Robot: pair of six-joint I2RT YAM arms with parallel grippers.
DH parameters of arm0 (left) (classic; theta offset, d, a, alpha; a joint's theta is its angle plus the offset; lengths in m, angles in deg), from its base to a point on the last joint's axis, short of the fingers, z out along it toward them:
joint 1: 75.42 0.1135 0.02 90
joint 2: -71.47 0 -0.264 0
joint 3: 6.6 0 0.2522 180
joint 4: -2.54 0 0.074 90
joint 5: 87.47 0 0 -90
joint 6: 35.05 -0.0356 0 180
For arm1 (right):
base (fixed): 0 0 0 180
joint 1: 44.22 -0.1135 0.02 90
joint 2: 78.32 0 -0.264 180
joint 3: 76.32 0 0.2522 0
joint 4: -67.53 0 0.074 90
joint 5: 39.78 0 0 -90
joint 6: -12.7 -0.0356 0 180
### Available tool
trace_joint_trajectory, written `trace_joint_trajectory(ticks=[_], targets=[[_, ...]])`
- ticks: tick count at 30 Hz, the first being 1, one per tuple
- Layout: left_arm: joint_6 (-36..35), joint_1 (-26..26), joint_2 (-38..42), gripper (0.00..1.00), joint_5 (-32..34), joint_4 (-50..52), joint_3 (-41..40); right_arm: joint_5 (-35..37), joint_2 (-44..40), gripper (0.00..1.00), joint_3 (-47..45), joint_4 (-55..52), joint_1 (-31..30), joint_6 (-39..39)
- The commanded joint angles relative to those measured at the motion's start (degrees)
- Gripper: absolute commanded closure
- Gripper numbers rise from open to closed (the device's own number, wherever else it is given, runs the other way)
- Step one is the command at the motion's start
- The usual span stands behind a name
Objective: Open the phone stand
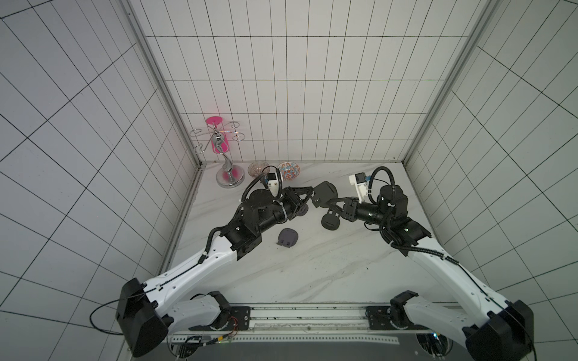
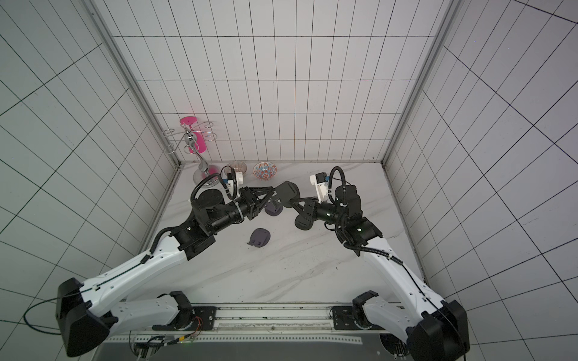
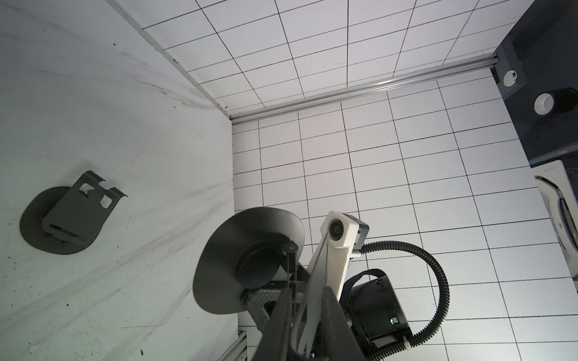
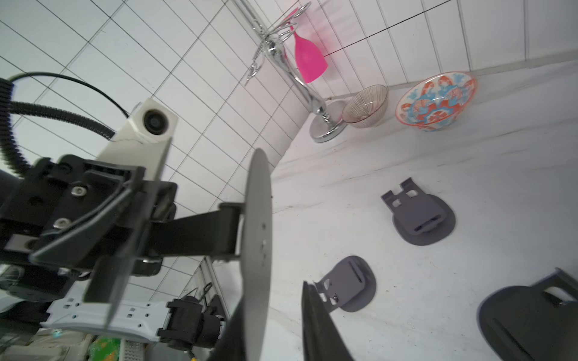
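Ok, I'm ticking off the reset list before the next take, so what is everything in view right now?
held black round-based phone stand: one, black, in the air above mid-table
second black phone stand: one, black, on table, right of centre
grey phone stands: two, grey, on table, left of centre
chrome glass rack: one, silver, back left corner
pink wine glass: one, pink, hanging upside down on rack
ribbed clear bowl: one, brownish, beside rack
patterned bowl: one, orange and blue, beside ribbed bowl
white marble table: one
left gripper: black, fingers shut on held stand
right gripper: black, fingers astride held stand's base
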Motion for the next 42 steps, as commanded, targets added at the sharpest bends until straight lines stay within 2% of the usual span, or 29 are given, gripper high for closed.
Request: trace_joint_trajectory(ticks=[1,4,6,12,16,19,23,26,33,37,42], targets=[[0.78,-0.40,-0.08,1.00,-0.49,-2.72,1.01,-0.98,1.61,0.92,3.93,0.64,0.43,0.34],[1.05,-0.42,-0.49,1.00,-1.15,-3.14,1.11,-1.46,2.08,0.95,4.04,0.38,0.41,0.42],[1.33,-0.40,-0.71,1.00,-1.43,-3.22,1.08,-1.33,1.35,1.00,3.53,0.74,0.41,0.43],[1.08,-0.41,-0.89,1.00,-1.84,-3.48,-0.01,-0.50,-0.88,1.00,3.91,-0.66,0.45,0.60],[-0.81,-0.27,-1.71,1.00,-4.51,-6.40,-1.48,-1.19,-1.94,1.00,5.43,-2.90,0.71,0.25],[-0.65,0.04,-4.02,1.00,-8.64,-14.64,-3.67,-4.96,-1.28,1.00,6.05,-1.73,1.84,-3.57],[6.38,-0.01,-10.73,1.00,-13.75,-37.03,-8.02,-8.78,0.17,1.00,4.49,6.16,2.39,-11.34],[9.13,-0.77,-15.26,1.00,-15.22,-45.29,-7.58,-10.71,0.77,1.00,3.34,10.75,2.56,-15.31],[5.38,-1.87,-18.21,1.00,-16.73,-43.68,-4.46,-14.34,1.81,1.00,1.61,22.87,4.80,-26.34],[5.14,-2.57,-20.07,1.00,-16.94,-44.26,-4.04,-15.67,2.65,1.00,2.05,25.97,4.89,-29.28],[5.45,-3.04,-21.65,1.00,-18.19,-46.46,-2.59,-16.21,2.68,1.00,2.22,24.95,4.89,-28.88]])
